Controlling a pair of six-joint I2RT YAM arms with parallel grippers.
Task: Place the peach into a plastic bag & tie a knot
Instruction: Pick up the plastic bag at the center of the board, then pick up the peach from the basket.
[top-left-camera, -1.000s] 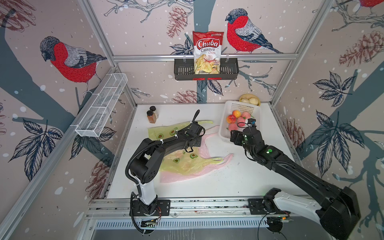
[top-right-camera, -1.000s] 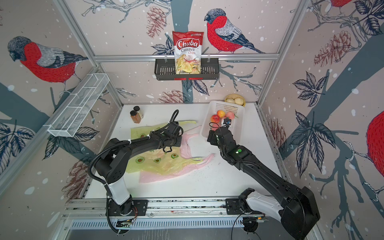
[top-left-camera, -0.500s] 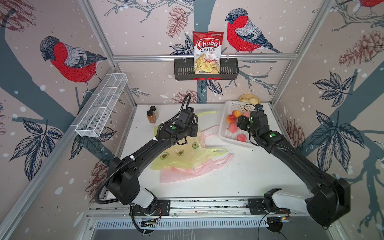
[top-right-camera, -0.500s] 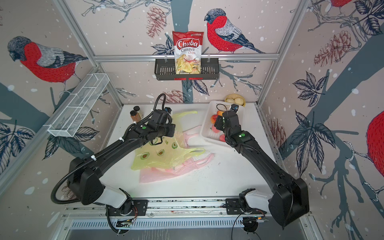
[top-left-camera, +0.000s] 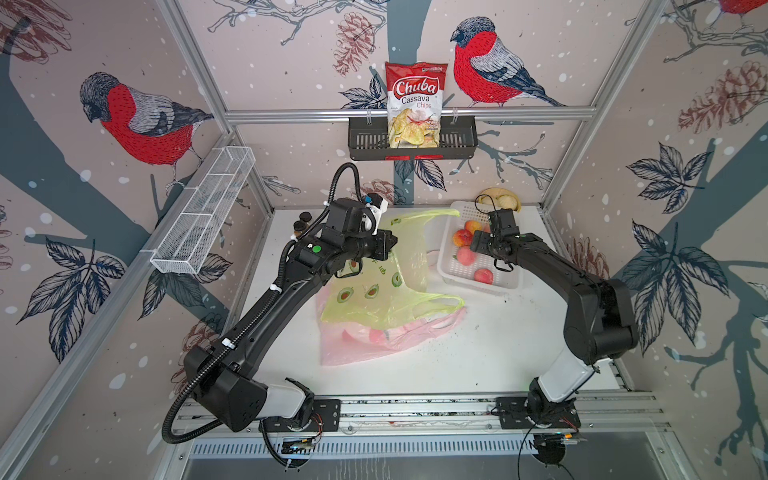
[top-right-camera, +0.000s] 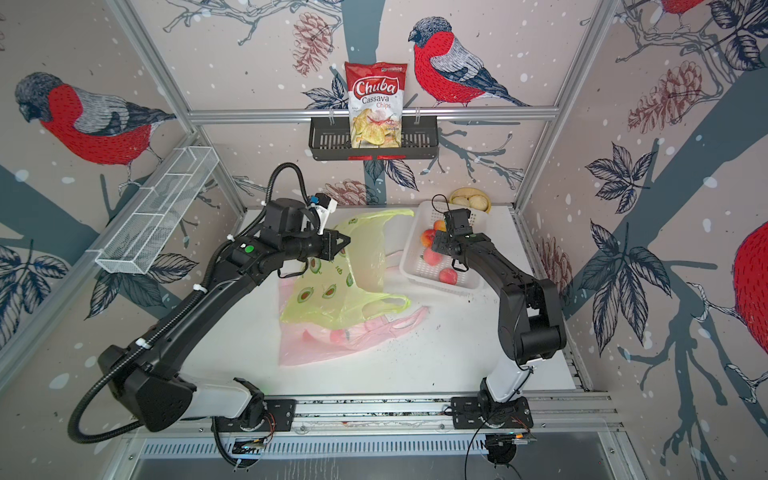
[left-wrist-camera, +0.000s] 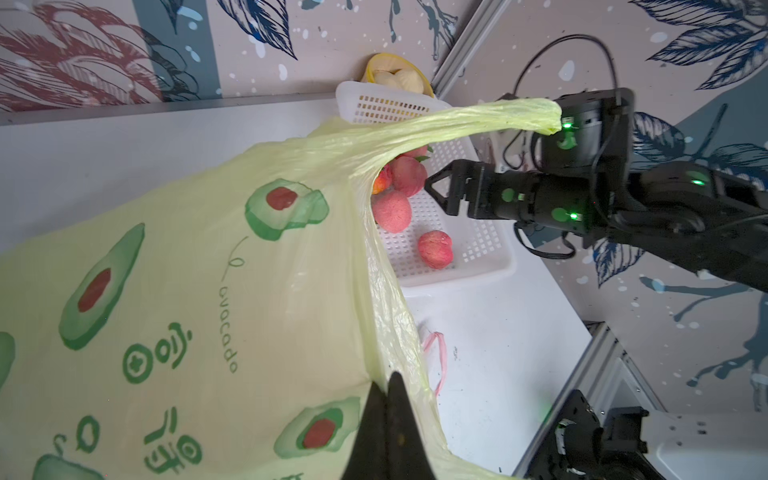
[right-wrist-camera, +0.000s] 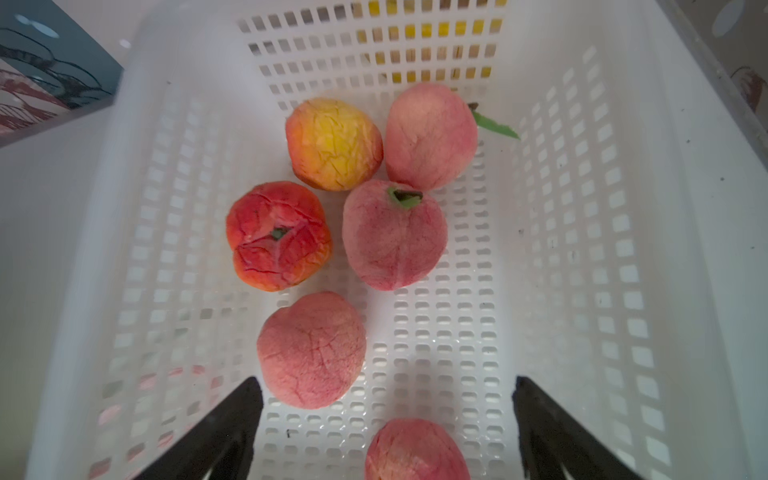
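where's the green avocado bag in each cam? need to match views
Top view: green bag mid-table, between the arms, partly over a pink bag.
Top view: green bag in the same spot.
Left wrist: fills most of the picture, pinched by the left gripper.
Right wrist: not in it.
Shared landmark: white basket of peaches.

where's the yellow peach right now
In the right wrist view the yellow peach lies in the white basket on the robot's right, beside a pink peach and a red peach.
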